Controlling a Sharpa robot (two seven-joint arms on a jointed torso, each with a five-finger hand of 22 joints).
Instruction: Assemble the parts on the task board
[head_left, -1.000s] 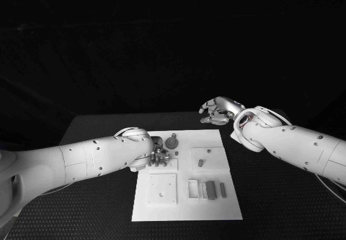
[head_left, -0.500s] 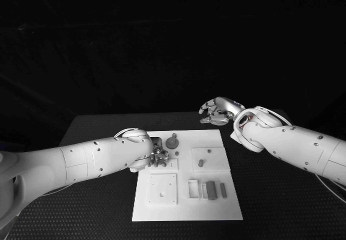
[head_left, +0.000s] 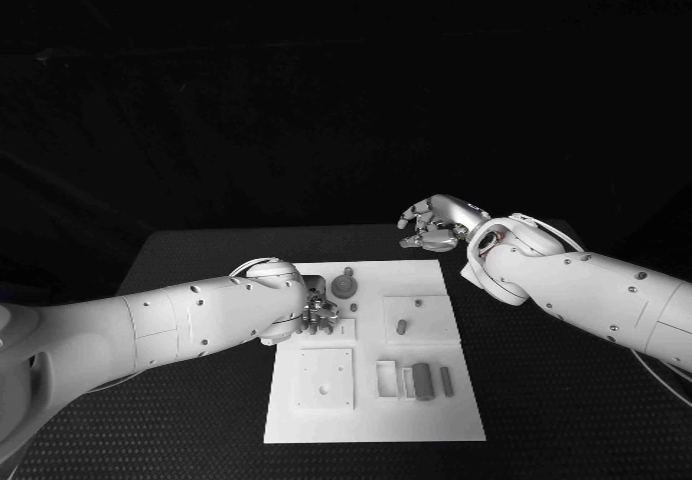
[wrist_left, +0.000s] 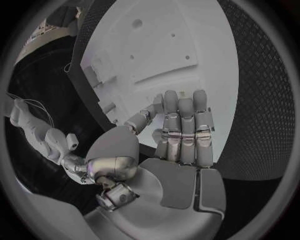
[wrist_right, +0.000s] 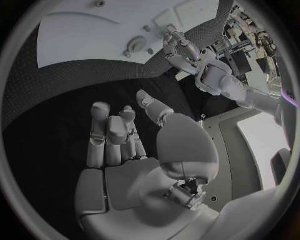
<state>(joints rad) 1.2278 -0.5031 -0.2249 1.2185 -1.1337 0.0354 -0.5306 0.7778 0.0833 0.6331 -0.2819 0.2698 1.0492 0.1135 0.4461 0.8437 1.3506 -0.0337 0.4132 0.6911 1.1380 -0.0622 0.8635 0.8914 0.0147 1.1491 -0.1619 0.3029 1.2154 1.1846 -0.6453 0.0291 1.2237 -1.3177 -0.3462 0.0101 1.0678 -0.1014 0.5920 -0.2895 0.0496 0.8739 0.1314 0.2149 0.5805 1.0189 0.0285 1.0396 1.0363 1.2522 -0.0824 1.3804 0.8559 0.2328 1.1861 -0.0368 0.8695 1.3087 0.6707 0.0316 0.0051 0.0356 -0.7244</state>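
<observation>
The white task board (head_left: 372, 418) lies in the middle of the table. My left hand (head_left: 319, 311) hovers low over its far left part, fingers straight and side by side (wrist_left: 182, 131), with nothing seen in them. Just beyond it lies a grey teardrop-shaped part (head_left: 343, 285). A short peg (head_left: 401, 325) and a smaller one (head_left: 415, 300) stand on the right square. Grey bars (head_left: 423, 380) lie at the board's near right. My right hand (head_left: 437, 223) hangs above the table beyond the board's far right corner, fingers loosely bent (wrist_right: 110, 137) and holding nothing.
A raised square plate (head_left: 326, 377) with a hole sits at the board's near left, and a white frame (head_left: 387, 378) lies beside the bars. Black table (head_left: 562, 400) surrounds the board. In the right wrist view the board (wrist_right: 81, 35) and my left hand (wrist_right: 181, 49) are visible.
</observation>
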